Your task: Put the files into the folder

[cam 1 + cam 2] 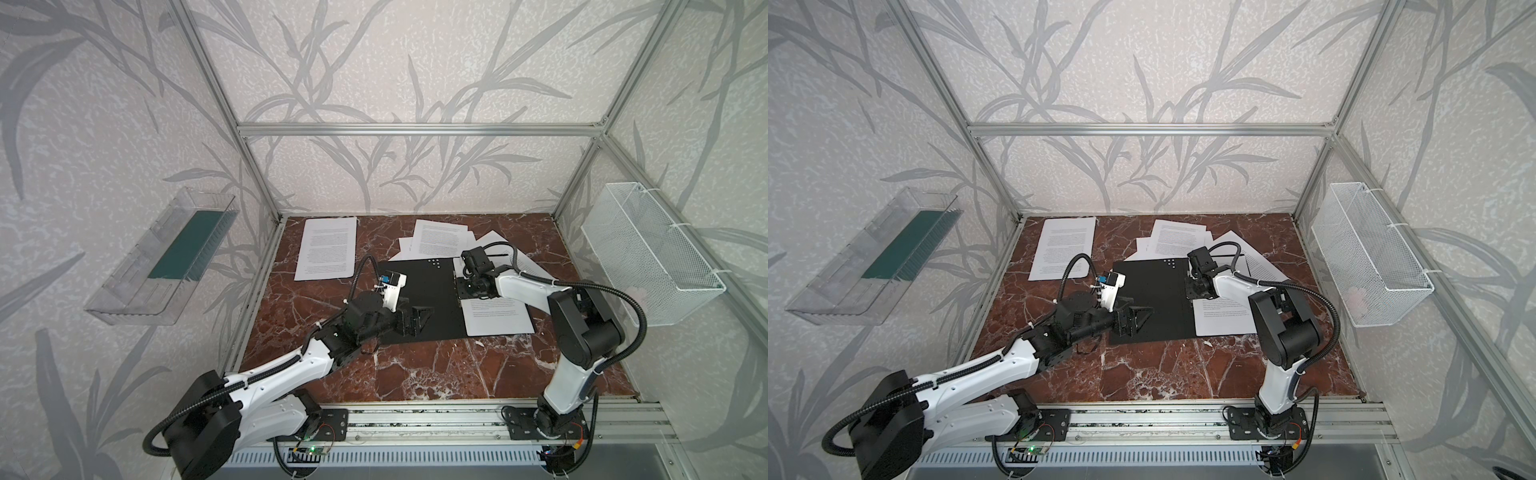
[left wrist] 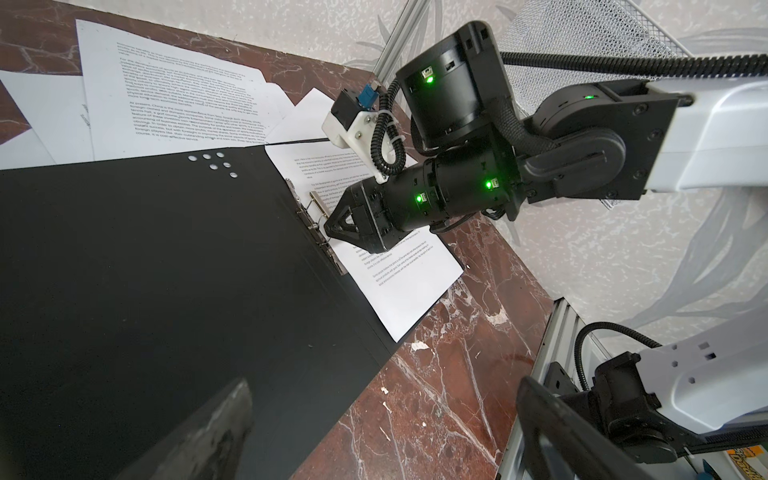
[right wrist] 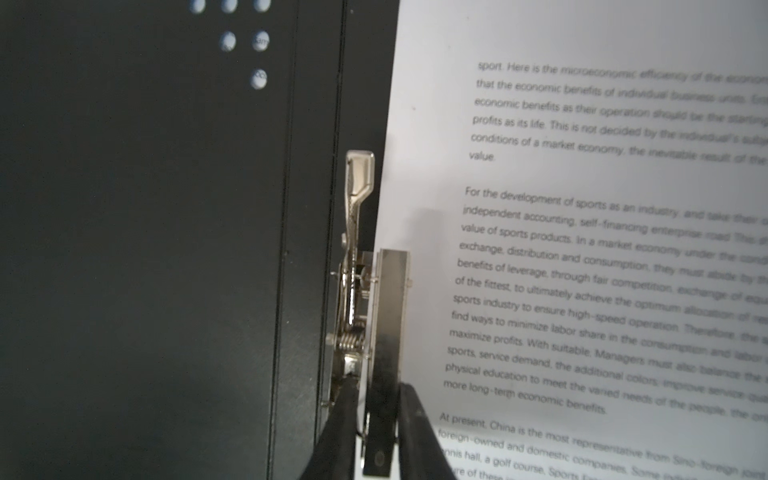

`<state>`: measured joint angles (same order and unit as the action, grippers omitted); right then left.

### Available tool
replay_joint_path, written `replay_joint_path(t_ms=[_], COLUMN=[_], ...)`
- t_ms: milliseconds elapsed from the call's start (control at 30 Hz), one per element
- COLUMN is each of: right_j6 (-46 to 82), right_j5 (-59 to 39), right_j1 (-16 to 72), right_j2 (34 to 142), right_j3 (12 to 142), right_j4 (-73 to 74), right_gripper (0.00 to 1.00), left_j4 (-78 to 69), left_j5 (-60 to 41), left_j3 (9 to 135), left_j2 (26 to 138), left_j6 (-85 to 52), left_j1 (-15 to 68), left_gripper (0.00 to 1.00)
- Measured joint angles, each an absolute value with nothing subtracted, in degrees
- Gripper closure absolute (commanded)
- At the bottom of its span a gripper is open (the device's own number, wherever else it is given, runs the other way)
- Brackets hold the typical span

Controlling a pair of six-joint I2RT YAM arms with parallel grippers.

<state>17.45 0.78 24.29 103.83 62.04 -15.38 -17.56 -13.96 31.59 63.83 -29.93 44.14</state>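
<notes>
Presently on the red marble table [image 1: 415, 374]: the folder [image 1: 419, 291], lying open with its black inside up; the files [image 1: 440, 239], fanned in a heap behind it; a lone sheet [image 1: 326, 249] at the far left; another sheet [image 1: 498, 318] just right of the spine. Left gripper [image 1: 424, 316], jaws spread wide, over the folder's left half near the front edge. Right gripper [image 3: 380, 399], jaws drawn in on either side of the metal clip's [image 3: 388, 316] flat bar; whether they actually pinch it, I cannot tell.
</notes>
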Motion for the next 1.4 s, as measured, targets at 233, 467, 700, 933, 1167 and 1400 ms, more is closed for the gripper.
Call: replay_joint_path(t_ms=[233, 467, 700, 933, 1167, 1400], right_j6=[18.3, 21.4, 25.5, 31.4, 39.1, 45.6], right_j5=[0.3, -0.7, -2.2, -2.2, -1.9, 0.1], right_j1=[25.0, 27.4, 30.8, 35.3, 40.2, 46.0], right_j2=[103.2, 100.2, 97.0, 97.0, 97.0, 97.3], right_j3=[62.0, 61.3, 59.5, 57.2, 53.4, 52.8], right_j4=[-15.3, -15.2, -13.4, -9.8, -4.1, 1.0], right_gripper=[0.86, 0.87, 0.88, 0.89, 0.89, 0.89], left_j4=[-17.6, -17.5, -17.5, -17.5, -17.1, -15.8], left_j5=[-13.8, -13.1, -12.8, -12.1, -9.8, -4.9], left_j3=[31.6, 31.6, 31.6, 31.6, 31.4, 29.7], left_j2=[63.8, 63.8, 63.8, 63.8, 63.5, 60.3], left_j6=[-29.9, -29.9, -29.9, -29.9, -29.8, -29.5], left_j1=[44.1, 44.1, 44.1, 44.1, 44.1, 44.1], left_gripper=[0.01, 0.01, 0.01, 0.01, 0.01, 0.01])
